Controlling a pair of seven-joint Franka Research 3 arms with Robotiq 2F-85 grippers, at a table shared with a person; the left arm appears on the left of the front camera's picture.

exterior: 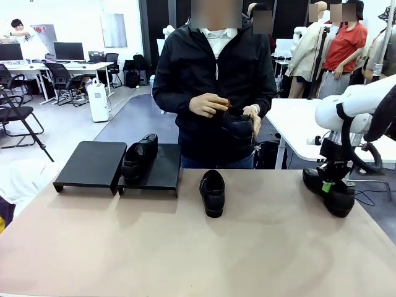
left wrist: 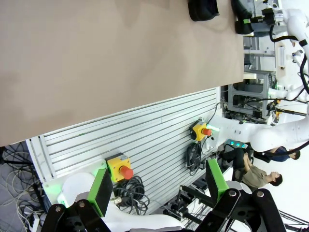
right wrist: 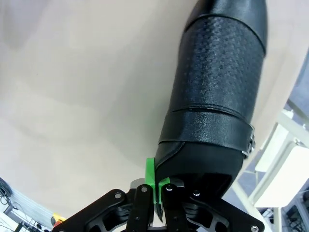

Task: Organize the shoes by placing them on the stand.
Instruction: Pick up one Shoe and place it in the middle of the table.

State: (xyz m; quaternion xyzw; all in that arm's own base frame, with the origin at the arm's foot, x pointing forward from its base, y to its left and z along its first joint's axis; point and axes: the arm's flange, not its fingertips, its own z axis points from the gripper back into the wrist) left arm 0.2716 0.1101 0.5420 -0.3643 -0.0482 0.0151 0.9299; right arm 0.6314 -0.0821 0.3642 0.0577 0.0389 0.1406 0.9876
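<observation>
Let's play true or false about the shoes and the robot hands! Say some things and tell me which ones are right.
1. The leftmost shoe sits on the stand. True.
2. The person's hands are empty. False: they hold a shoe, the hand-held shoe.
3. The right gripper is shut on the heel end of the rightmost shoe. True.
4. The left gripper holds a shoe. False: it is open, with nothing between its fingers.
5. The middle shoe is on the stand. False: it lies on the table, beside the stand.
</observation>
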